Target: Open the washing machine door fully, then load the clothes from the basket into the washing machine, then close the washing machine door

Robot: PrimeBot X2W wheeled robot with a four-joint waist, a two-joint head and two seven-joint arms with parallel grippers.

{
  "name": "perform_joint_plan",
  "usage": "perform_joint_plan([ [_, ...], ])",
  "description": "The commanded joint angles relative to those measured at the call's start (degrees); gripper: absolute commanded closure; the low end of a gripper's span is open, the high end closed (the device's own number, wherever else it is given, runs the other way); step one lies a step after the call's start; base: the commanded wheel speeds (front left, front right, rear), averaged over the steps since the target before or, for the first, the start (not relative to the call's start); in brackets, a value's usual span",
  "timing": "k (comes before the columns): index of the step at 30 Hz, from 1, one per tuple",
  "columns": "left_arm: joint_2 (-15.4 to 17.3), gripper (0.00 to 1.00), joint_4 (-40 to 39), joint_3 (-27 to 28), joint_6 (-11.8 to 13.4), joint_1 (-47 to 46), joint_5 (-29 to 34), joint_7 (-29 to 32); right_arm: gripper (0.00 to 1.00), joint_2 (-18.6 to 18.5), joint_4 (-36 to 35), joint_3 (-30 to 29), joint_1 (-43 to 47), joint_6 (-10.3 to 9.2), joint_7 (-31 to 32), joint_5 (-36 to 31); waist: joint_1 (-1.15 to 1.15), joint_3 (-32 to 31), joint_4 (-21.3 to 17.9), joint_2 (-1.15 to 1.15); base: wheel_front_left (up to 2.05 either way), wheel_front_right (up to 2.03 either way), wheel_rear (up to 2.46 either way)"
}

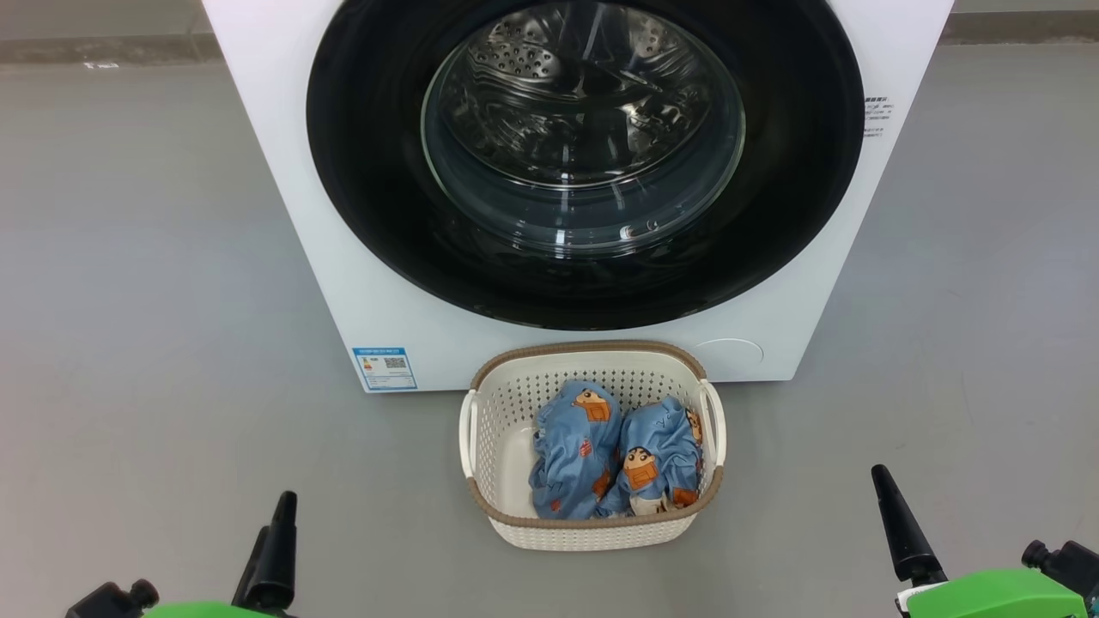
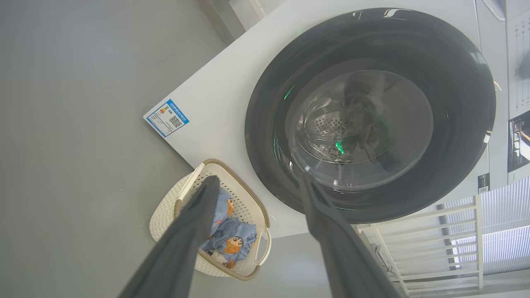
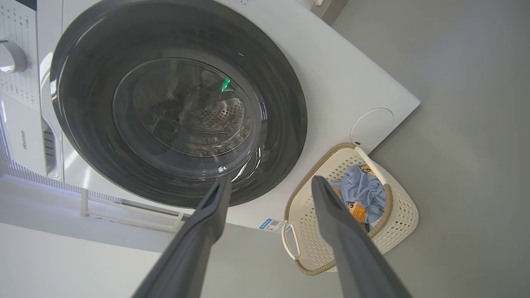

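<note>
Left hand [image 2: 258, 179], tapered dark fingers [image 2: 186, 236] apart

The big white front-loading washing machine [image 1: 275, 215] stands at the far side, with a blue label sticker [image 1: 384, 367] at its lower left. Its round door [image 1: 361, 172], a glossy black rim around domed clear glass, is shut. Just near of it, below the door, the cream perforated plastic basket [image 1: 592, 532] with a brown woven-look rim holds two crumpled light blue cartoon-print garments [image 1: 575, 446], side by side.

Soft, even daylight is filling every view, laying only faint shadows on the smooth grey floor [image 1: 129, 300]. White glints are streaking the glossy black-rimmed round door [image 1: 584, 163]. Wide-angle wrist views are bowing straight edges.
</note>
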Motion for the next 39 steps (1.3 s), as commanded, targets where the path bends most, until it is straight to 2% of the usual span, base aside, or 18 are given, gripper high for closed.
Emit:
perform_joint_plan([
  [1,1.01,0.00,-1.92,0.46,0.12,-0.68,1.63,-0.67,0.00,-0.86,-1.29,0.55,-1.71,-0.02,-0.64,-1.41,0.00,0.00,-0.01,0.00,0.00,0.00,0.00],
  [39,1.43,0.00,-5.76,-3.78,1.94,0.56,30.01,-7.06,0.00,-3.63,-1.33,3.11,-1.61,-0.04,-7.00,-23.68,0.00,-0.03,0.59,0.00,0.00,0.00,0.00],
])
